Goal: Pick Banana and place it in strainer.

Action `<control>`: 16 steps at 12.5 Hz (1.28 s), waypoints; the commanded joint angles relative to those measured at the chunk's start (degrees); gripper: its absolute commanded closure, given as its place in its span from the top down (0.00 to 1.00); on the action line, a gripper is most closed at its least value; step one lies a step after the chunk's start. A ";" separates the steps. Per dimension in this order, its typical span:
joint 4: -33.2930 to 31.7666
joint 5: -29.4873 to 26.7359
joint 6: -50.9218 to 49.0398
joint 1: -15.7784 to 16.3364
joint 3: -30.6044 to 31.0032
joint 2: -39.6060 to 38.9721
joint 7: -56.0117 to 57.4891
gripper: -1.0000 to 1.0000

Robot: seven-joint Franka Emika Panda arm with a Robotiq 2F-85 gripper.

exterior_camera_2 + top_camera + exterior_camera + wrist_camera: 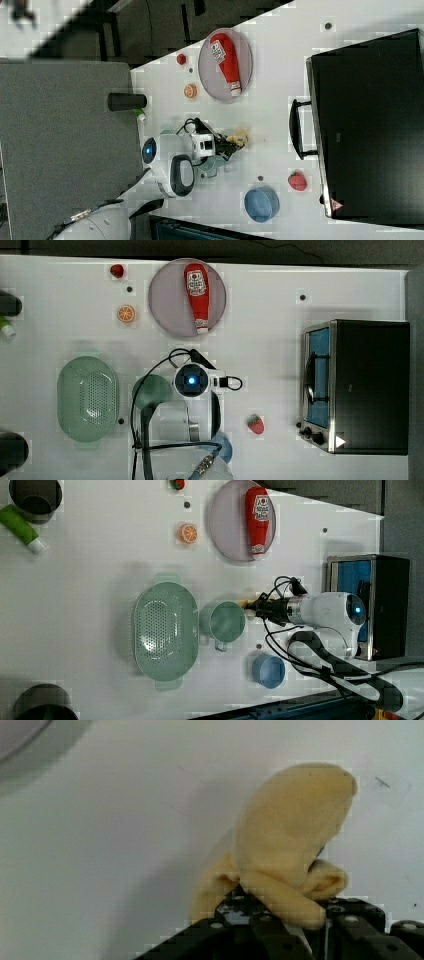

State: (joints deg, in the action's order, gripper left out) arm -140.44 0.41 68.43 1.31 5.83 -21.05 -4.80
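Black end effector [280, 920] clenched on banana [290, 840] (peel splayed), beside green cup [227, 621], apart from strainer [165, 630].

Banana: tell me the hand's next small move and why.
Probably finish closing and lift straight up. In the wrist view the hand sits around the base of the banana, which lies on the white table. In the left view the strainer lies beyond the green cup, so height comes first.
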 commanded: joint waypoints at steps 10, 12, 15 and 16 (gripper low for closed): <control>18.78 -0.06 -49.37 -1.24 -3.32 34.88 -0.34 0.22; 23.61 -0.10 -54.26 -0.71 -2.52 35.56 -0.33 0.22; 25.97 -0.20 -54.74 0.89 2.35 35.28 -0.34 0.22; 25.96 -0.33 -54.73 1.49 4.92 34.92 -0.34 0.22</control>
State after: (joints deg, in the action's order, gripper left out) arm -110.79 0.99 16.25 0.01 6.92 17.30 -4.84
